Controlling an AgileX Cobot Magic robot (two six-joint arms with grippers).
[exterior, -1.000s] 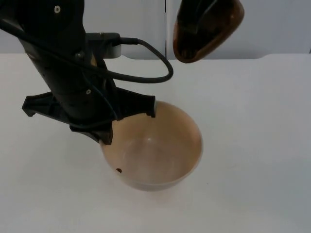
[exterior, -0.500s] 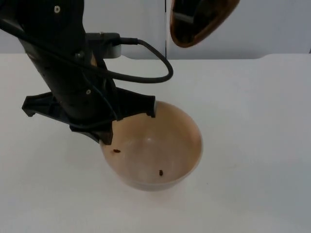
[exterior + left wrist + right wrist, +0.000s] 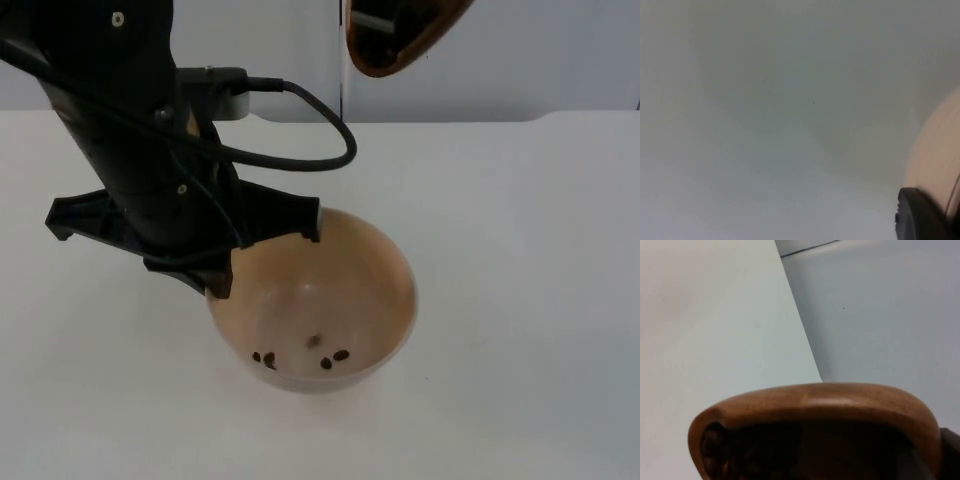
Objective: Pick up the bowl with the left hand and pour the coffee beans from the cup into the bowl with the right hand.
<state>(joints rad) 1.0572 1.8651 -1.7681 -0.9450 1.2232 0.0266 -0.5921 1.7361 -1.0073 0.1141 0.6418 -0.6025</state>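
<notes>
A tan plastic bowl [image 3: 340,300] hangs above the white table, held at its left rim by my left gripper [image 3: 225,265], which is shut on it. Several dark coffee beans [image 3: 300,356] lie in the bowl's bottom. The bowl's pale side [image 3: 935,165] appears beside a black fingertip [image 3: 920,215] in the left wrist view. High above the bowl, a brown wooden cup [image 3: 400,35] is tipped with its mouth toward the bowl. My right gripper is shut on the cup. In the right wrist view the cup's rim [image 3: 815,402] is close, with beans [image 3: 715,450] inside.
The white table [image 3: 520,250] stretches around the bowl and ends at the grey partition wall [image 3: 560,50] behind. The left arm's black body [image 3: 130,130] covers the table's left rear part.
The cup has risen and tipped further. More beans have dropped into the bowl and gathered at its bottom. The left arm and bowl have stayed put.
</notes>
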